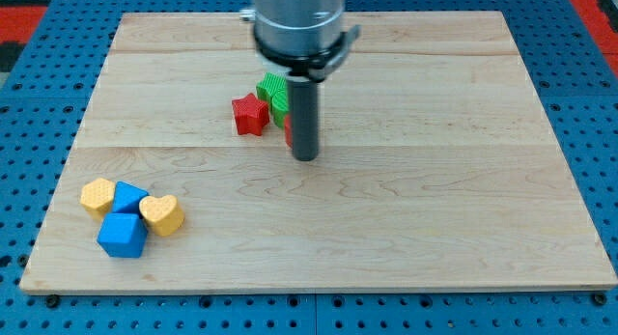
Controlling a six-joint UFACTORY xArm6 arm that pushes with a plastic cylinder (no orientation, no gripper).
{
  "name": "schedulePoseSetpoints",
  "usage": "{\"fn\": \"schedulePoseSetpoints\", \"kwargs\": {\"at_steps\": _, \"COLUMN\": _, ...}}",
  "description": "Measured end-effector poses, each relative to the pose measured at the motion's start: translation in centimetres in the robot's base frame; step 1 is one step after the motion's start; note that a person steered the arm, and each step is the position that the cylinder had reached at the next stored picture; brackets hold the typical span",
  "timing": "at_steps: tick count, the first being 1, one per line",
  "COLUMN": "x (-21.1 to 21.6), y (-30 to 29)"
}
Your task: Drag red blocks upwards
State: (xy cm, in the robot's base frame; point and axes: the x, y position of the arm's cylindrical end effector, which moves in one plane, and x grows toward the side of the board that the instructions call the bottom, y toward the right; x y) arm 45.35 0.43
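A red star-shaped block point(250, 114) lies near the middle of the wooden board point(435, 200). A second red block point(288, 131) shows only as a sliver behind the rod, its shape hidden. A green block point(273, 92) sits just above and between the two red ones, touching them. My tip point(305, 157) rests on the board just below and to the right of the hidden red block, right of the red star.
At the view's lower left lies a cluster: a yellow block point(98, 195), a blue block point(129, 197), a yellow heart-shaped block point(162, 214) and a blue cube point(123, 235). A blue perforated table point(29, 132) surrounds the board.
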Motion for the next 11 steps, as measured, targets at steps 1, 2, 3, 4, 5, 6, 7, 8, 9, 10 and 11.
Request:
{"fn": "schedulePoseSetpoints", "kwargs": {"at_steps": 1, "x": -1.4, "y": -0.8}}
{"fn": "schedulePoseSetpoints", "kwargs": {"at_steps": 2, "x": -3.7, "y": -3.2}}
{"fn": "schedulePoseSetpoints", "kwargs": {"at_steps": 3, "x": -4.5, "y": -4.6}}
{"fn": "schedulePoseSetpoints", "kwargs": {"at_steps": 4, "x": -1.8, "y": -5.7}}
{"fn": "schedulePoseSetpoints", "kwargs": {"at_steps": 5, "x": 1.1, "y": -9.1}}
{"fn": "schedulePoseSetpoints", "kwargs": {"at_steps": 6, "x": -3.8, "y": -10.0}}
{"fn": "schedulePoseSetpoints", "kwargs": {"at_steps": 7, "x": -4.5, "y": -1.5}}
{"fn": "schedulePoseSetpoints", "kwargs": {"at_steps": 8, "x": -6.6, "y": 3.5}}
{"fn": "schedulePoseSetpoints", "kwargs": {"at_steps": 9, "x": -6.3, "y": 6.4}}
{"fn": "schedulePoseSetpoints", "kwargs": {"at_steps": 10, "x": -5.6, "y": 2.6}}
{"fn": "schedulePoseSetpoints", "kwargs": {"at_steps": 11, "x": -5.3, "y": -2.5}}
